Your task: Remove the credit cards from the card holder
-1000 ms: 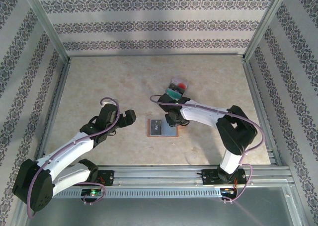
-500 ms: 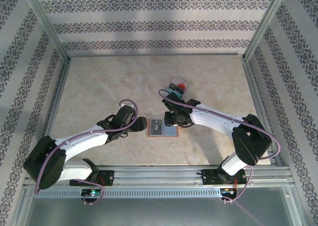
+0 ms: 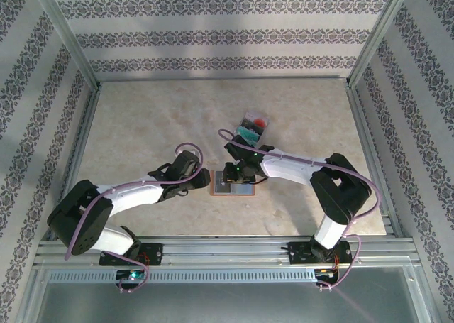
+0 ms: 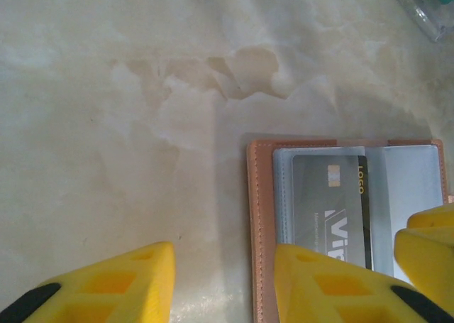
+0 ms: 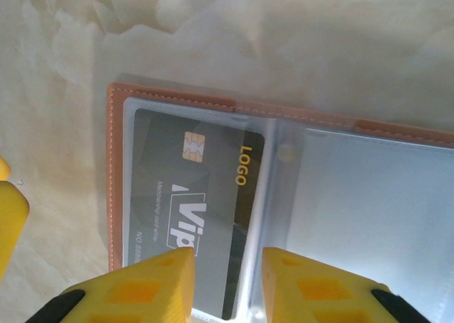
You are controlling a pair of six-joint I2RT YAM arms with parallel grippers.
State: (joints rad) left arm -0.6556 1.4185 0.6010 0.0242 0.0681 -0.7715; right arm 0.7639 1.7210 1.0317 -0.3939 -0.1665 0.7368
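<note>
Reaches low and far inward from the near-left base with the left arm, sharply bent at the elbow. Holds the left pincer partly open, yellow fingers pointing forward. Folds the right arm at a raised elbow, forearm angled back toward the middle. Tips the right pincer downward, jaws parted by a narrow gap, gripping nothing. Faces the two pincers tip to tip, close together.

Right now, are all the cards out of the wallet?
Not yet. Done: a pile of coloured cards sits beyond the open wallet. In hand: both tools are open. The right tool hovers over the dark card inside the wallet, and the left tool is at the wallet's edge. Left: pulling that dark card out.
</note>
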